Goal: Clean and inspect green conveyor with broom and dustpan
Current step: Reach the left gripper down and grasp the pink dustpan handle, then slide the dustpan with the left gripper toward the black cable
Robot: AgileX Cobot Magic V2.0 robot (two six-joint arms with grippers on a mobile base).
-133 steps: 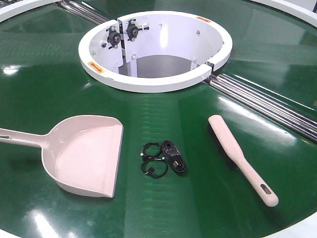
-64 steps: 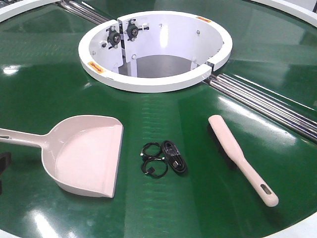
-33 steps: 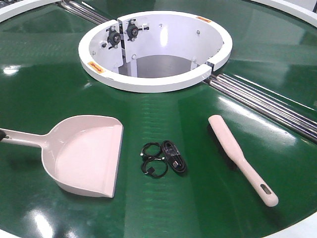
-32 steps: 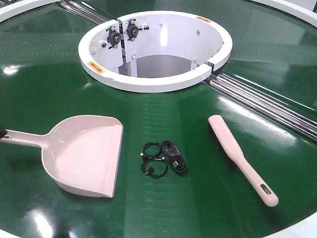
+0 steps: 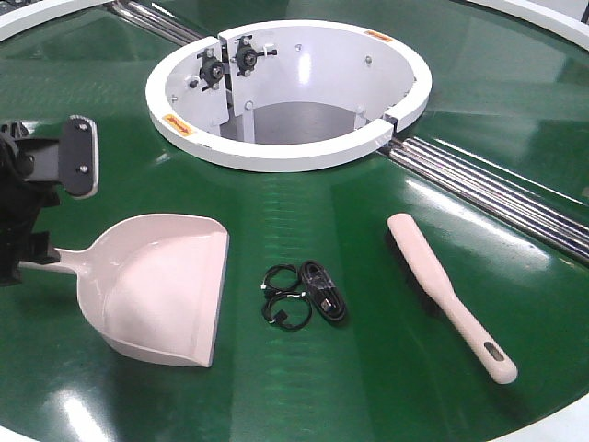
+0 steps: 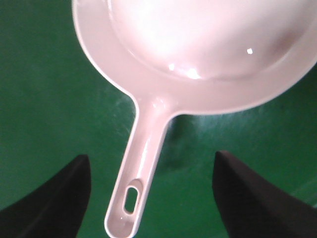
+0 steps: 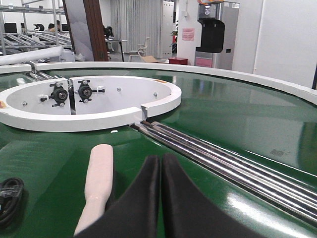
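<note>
The green conveyor (image 5: 304, 198) fills the front view. On it at the left lies the pale pink dustpan (image 5: 161, 285), mouth toward the front right. My left gripper (image 5: 46, 212) hangs open over the dustpan's thin handle (image 6: 141, 168), and its dark fingers (image 6: 54, 198) stand wide apart on either side of the slotted end without touching it. The broom (image 5: 442, 290) lies at the right, handle toward the front edge. My right gripper (image 7: 161, 158) is shut on nothing, held level out of the front view.
A small bundle of black cables (image 5: 304, 293) lies between dustpan and broom. The white round hub (image 5: 285, 152) stands behind them. Silver rollers (image 5: 497, 193) run in a seam toward the right. The conveyor's white outer rim (image 5: 561, 425) shows at the front right corner.
My left arm has come into the front view from the left edge and now hangs open over the dustpan handle. Dustpan, broom and cables have not moved.
</note>
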